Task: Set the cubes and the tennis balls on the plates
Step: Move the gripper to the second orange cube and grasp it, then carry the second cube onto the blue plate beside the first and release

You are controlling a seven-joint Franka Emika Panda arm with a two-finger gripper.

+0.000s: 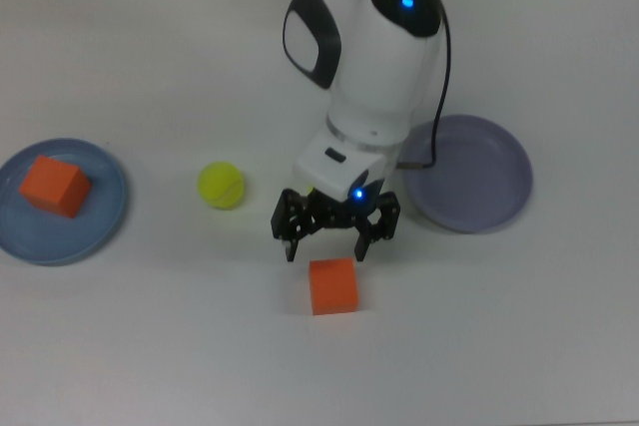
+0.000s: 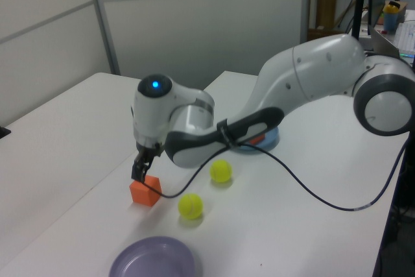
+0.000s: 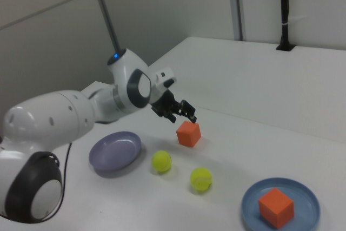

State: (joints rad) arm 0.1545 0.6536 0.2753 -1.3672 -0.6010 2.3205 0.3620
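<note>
Two fingers of the gripper hang spread and empty, just above the loose cube. Beyond them lie both balls; the other cube sits on the blue plate, far off.

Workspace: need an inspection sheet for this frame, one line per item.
Surface: white table, bare apart from the job's things.
Cubes: one orange cube on the blue plate; second cube loose on the table.
Tennis balls: two on the table, one clear in the top view, the other hidden there by the arm.
Lavender plate: empty.
Clutter: nothing seen.
End effector: open, empty, poised beside the loose cube.
Cables: black cable hangs from the arm.
Surroundings: pale wall panels; shelving in the left view's upper right.
</note>
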